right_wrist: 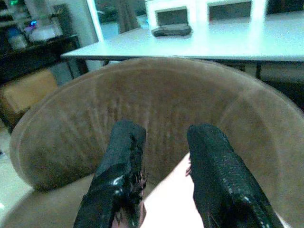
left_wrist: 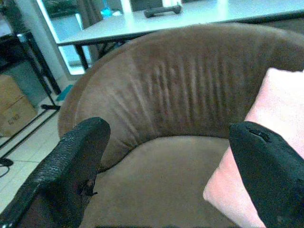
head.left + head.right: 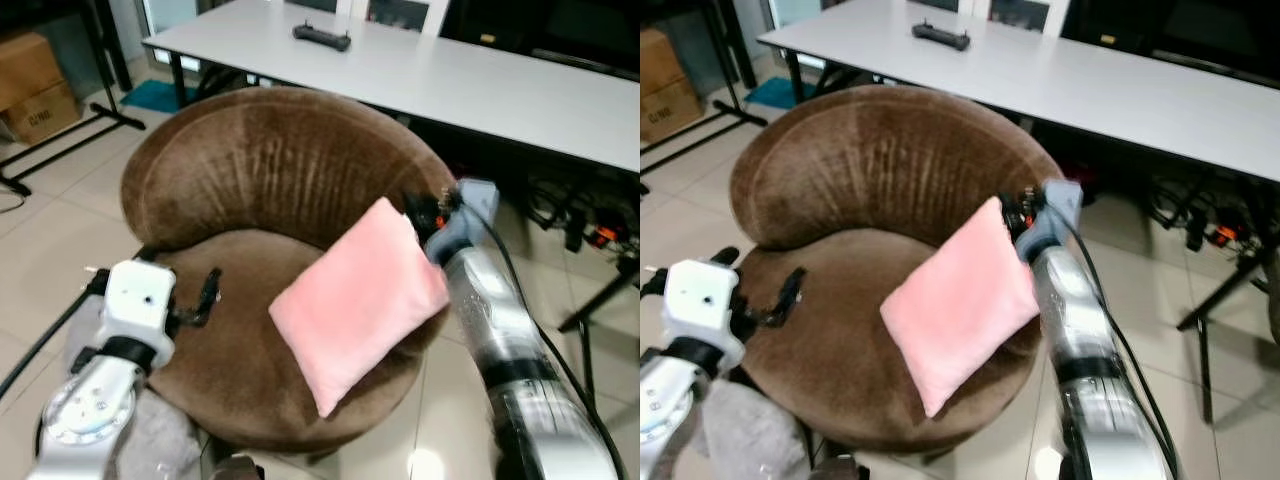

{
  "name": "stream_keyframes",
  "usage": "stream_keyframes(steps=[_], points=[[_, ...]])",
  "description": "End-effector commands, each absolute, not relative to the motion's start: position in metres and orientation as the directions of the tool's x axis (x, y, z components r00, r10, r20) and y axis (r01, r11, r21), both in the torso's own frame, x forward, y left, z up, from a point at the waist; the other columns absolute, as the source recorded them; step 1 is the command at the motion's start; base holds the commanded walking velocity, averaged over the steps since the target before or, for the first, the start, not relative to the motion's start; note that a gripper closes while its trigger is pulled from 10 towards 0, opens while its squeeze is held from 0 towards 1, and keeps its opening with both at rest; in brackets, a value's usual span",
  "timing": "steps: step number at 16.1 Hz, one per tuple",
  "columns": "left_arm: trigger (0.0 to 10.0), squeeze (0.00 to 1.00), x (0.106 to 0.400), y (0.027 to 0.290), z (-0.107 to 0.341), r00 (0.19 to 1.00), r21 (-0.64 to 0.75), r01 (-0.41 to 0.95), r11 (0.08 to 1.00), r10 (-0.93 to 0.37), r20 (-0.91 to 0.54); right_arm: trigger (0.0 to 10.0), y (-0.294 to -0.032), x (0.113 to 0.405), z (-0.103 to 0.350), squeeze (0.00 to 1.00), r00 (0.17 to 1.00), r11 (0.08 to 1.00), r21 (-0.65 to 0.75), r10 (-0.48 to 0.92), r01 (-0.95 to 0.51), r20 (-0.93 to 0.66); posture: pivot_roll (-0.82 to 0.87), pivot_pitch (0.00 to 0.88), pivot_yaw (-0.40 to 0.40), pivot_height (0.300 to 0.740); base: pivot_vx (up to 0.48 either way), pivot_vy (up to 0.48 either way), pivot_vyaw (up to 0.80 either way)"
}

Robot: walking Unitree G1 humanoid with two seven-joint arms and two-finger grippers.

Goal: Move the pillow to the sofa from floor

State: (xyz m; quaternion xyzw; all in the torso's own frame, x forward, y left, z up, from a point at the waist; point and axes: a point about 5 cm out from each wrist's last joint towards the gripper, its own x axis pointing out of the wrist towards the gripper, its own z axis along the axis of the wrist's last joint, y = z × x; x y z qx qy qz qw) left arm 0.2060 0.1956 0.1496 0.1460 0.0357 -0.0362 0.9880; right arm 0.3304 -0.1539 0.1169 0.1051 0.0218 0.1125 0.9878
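Observation:
A pink pillow (image 3: 360, 300) lies tilted on the seat of a round brown sofa chair (image 3: 270, 170), its lower end inside the front rim. My right gripper (image 3: 420, 212) is at the pillow's upper corner near the backrest. In the right wrist view its fingers (image 1: 123, 152) stand close together with the pillow corner (image 1: 173, 199) pinched between them. My left gripper (image 3: 205, 295) hovers open over the left part of the seat, apart from the pillow (image 2: 280, 123), nothing between its fingers (image 2: 80, 156).
A long white table (image 3: 450, 80) with a black remote (image 3: 322, 38) stands behind the chair. Cardboard boxes (image 3: 35, 85) and a black rack foot (image 3: 100, 115) are at the far left. Cables (image 3: 570, 215) lie under the table at right. Tiled floor surrounds the chair.

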Motion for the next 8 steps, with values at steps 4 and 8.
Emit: stream_keyframes(steps=[4, 8], points=[[10.0, 0.0, 0.22, 0.193, 0.148, 0.999, 0.279, 0.012, 0.96, 0.0, -0.045, 10.0, -0.157, 0.304, 0.14, 0.0, 0.982, 0.945, 0.265, 0.181, -0.19, 0.058, 0.1, 0.0, -0.106, 0.74, 0.0, 0.0, 0.0], [10.0, 0.0, 0.225, 0.192, 0.148, 0.999, 0.272, -0.01, 0.962, 0.019, -0.029, 10.0, -0.147, 0.279, 0.117, 0.0, 0.977, 0.976, 0.137, 0.182, -0.167, -0.108, 0.1, 0.0, -0.122, 0.74, 0.0, 0.0, 0.0]])
